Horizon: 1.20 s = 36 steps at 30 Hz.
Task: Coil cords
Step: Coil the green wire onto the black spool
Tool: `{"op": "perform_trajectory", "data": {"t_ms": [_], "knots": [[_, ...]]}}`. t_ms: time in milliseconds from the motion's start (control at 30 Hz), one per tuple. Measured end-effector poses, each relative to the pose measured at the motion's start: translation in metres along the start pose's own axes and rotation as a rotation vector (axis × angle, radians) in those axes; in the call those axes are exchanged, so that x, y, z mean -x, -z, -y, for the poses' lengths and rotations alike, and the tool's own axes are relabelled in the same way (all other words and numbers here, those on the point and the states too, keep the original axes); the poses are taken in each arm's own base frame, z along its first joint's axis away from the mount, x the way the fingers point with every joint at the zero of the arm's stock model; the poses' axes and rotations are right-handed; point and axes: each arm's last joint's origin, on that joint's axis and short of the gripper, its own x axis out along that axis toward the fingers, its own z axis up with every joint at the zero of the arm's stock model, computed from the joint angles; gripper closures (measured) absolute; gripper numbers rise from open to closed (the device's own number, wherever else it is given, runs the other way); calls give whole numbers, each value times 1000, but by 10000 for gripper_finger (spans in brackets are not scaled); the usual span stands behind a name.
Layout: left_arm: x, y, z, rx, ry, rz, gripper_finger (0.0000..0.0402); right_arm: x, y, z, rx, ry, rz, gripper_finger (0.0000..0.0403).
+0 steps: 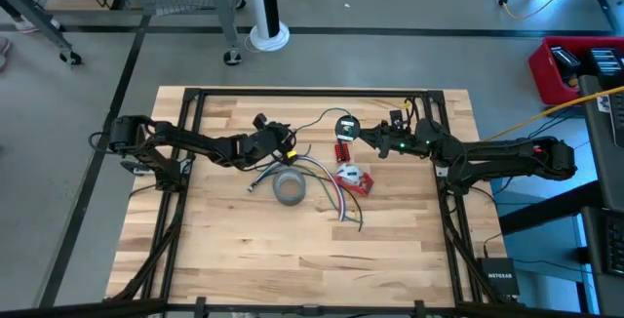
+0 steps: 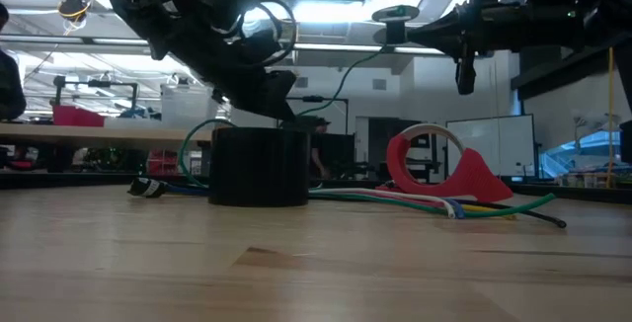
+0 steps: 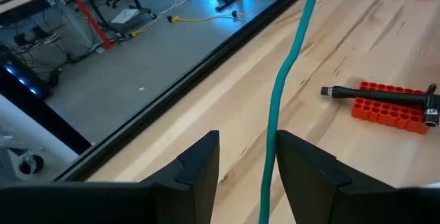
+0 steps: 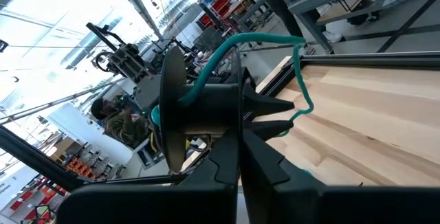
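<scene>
Between the two arms, above the far middle of the tabletop (image 1: 244, 250), the green cord (image 3: 278, 107) ran slack from the left gripper (image 3: 247, 165) toward a dark spool (image 4: 199, 107) held up by the right gripper (image 4: 237, 159). Its long axis lay roughly across the table, from one arm to the other. In the left wrist view the cord passed straight through the gap of the left jaws, which stood partly open around it, seemingly guiding rather than pinching. The right jaws were clamped shut on the spool, at most one loose green turn there. The left arm was nearer the loose length.
</scene>
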Motion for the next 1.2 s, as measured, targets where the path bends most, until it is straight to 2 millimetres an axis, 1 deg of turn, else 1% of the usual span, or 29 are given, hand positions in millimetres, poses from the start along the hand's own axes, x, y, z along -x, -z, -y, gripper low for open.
{"op": "perform_trajectory", "data": {"t_ms": [600,900,967,1033,1200], "knots": [[0,0,0,14,6,-4,265,0,-4,-4,4,-37,36,395],[0,1,0,122,6,-6,266,0,-6,-6,6,-58,58,395],[0,1,0,137,6,-6,273,1,-7,-7,7,-73,73,395],[0,1,0,144,6,-6,288,1,-7,-7,8,-77,77,395],[0,1,0,144,6,-6,345,1,-7,-7,8,-77,77,395]]}}
